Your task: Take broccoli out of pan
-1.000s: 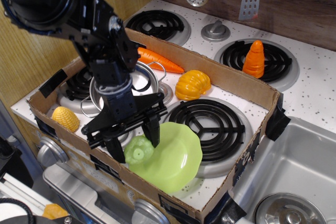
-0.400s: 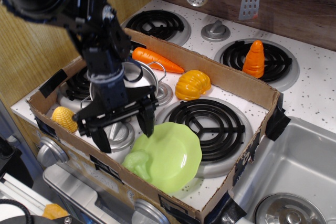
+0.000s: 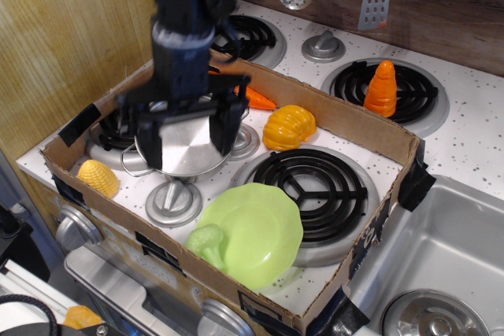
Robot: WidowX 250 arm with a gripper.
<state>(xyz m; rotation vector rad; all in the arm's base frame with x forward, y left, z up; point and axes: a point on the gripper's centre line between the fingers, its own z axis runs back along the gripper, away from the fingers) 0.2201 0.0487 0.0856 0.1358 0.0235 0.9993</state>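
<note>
broccoli (image 3: 206, 240) out of pan (image 3: 186, 144), lying at left edge of lime plate (image 3: 256, 234) nr box front wall. gripper (image 3: 187, 133) over pan, fingers spread, empty. task looks done; only arm retreat left.

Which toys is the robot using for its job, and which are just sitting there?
For the job:
small pale-green toy broccoli, lying out by the plate
shiny round steel pan
black gripper, open above the pan

Just sitting there:
flat lime-green plate
yellow corn
orange pumpkin
orange carrot
orange cone
</note>
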